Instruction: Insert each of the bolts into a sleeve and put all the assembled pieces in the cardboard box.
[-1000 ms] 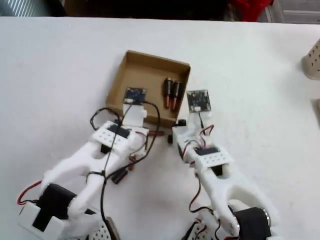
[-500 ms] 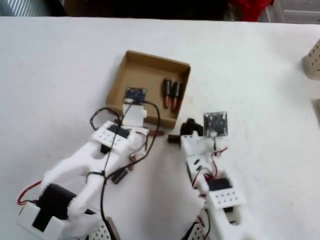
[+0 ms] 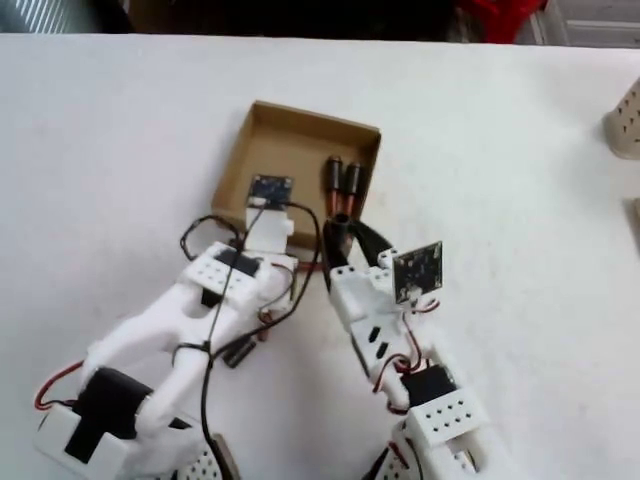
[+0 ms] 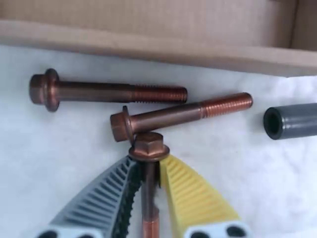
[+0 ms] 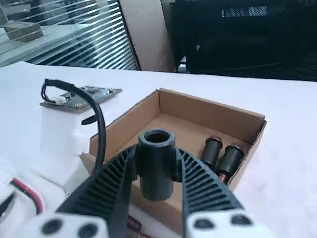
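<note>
Bolt [image 4: 147, 198] pinched along its shank by the ribbed fingers of the left gripper [image 4: 148, 159], hex head jutting past the tips, meets a dark sleeve [image 5: 156, 168] clamped upright, bore open, in the right gripper [image 5: 156, 163]. In the high view the right gripper sits at about 3 o'clock from the left one, both just short of the near wall of the cardboard box [image 3: 290, 150]. Mating the two looks to be the step in hand. With the head leading and the threaded end lying back between the fingers, the bolt probably needs turning or regripping before its tip can meet the bore. After that, a straight, slow approach along the sleeve's axis would guard against jamming at the rim. The left wrist view supplies what the arms cover from overhead: a loose bolt [image 4: 99, 92] and a second loose bolt [image 4: 171, 116] on the white table [image 3: 500, 150] beside the box wall, the second touching the held bolt's head, with a spare sleeve [image 4: 294, 121] on its side close by. The right wrist view shows the held sleeve's hollow end. Farther off are two assembled pieces [image 5: 230, 157], side by side in the box on its 3 o'clock side.
</note>
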